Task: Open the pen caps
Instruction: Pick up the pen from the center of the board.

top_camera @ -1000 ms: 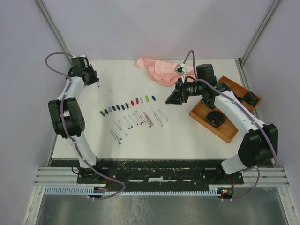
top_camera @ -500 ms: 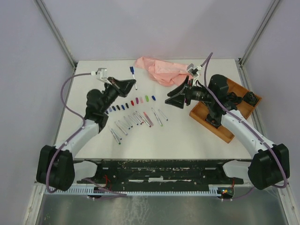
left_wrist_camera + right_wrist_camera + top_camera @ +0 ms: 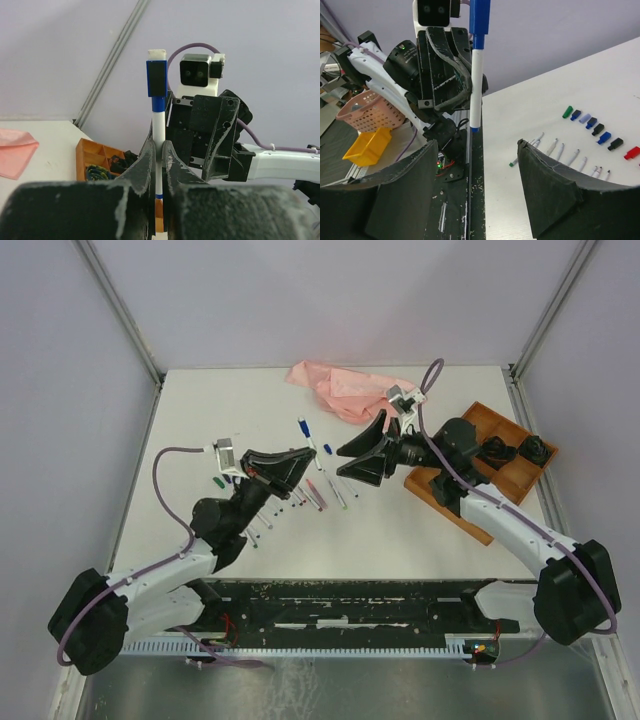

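Pinching a white pen [image 3: 158, 125] tight, my left gripper [image 3: 159, 150] has its fingers closed on the pen's middle, so the pen stands straight up. Its blue cap [image 3: 156, 78] sits on top, high above my fingertips. More pen caps [image 3: 592, 127] lie in a row on the table [image 3: 400, 530] down below my left fingers, beside some bare pens [image 3: 570, 156]. My right gripper [image 3: 476, 150] has its fingers spread wide apart and grips nothing, with the capped pen standing just in front of that gap.
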Controlling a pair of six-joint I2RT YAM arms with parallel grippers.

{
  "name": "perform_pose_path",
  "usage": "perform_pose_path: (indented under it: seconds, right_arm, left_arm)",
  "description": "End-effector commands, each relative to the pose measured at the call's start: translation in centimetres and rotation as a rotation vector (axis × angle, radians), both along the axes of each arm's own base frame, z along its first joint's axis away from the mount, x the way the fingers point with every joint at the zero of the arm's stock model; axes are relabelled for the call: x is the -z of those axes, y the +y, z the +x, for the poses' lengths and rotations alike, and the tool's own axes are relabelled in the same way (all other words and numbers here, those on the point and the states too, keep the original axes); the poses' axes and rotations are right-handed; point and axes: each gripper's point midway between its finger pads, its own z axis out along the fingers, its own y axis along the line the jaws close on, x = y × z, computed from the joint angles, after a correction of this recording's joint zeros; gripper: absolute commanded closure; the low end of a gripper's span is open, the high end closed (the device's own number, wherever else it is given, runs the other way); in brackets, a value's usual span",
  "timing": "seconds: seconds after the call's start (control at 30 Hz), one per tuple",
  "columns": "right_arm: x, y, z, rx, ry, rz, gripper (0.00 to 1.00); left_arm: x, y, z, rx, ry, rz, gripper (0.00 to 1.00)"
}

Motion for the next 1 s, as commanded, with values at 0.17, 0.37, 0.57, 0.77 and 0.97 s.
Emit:
perform_pose_path:
  seconds: [0.17,0.37,0.57,0.77,0.97]
  right_arm:
    - [-0.6,1.9,-2.2,-0.081,-0.055,0.01,0.31]
    - [0.5,2.6,-1.7,-0.055,-0.026,-0.028,0.38]
    - [1.3,3.2,-1.7,-0.058,-0.007,-0.077,0.52]
    - [1.4,3.3,-1.7,-0.057,-0.015,-0.09,0.64]
    - [1.3,3.2,-1.7,-0.054,-0.02,-0.097,0.74]
  left_arm:
    - [-1.2,-0.4,-1.8,-0.025,-0.094,-0.075,0.97]
    - [-0.5,-1.4,-1.8,-0.008,-0.094,-0.067,0.97]
    - [0.2,-2.3,-1.7,0.01,-0.084,-0.056,0.97]
    - [0.9,-2.8,-1.7,0.023,-0.069,-0.042,0.97]
    - [1.1,-3.1,-1.9,0.039,-0.063,-0.036,0.97]
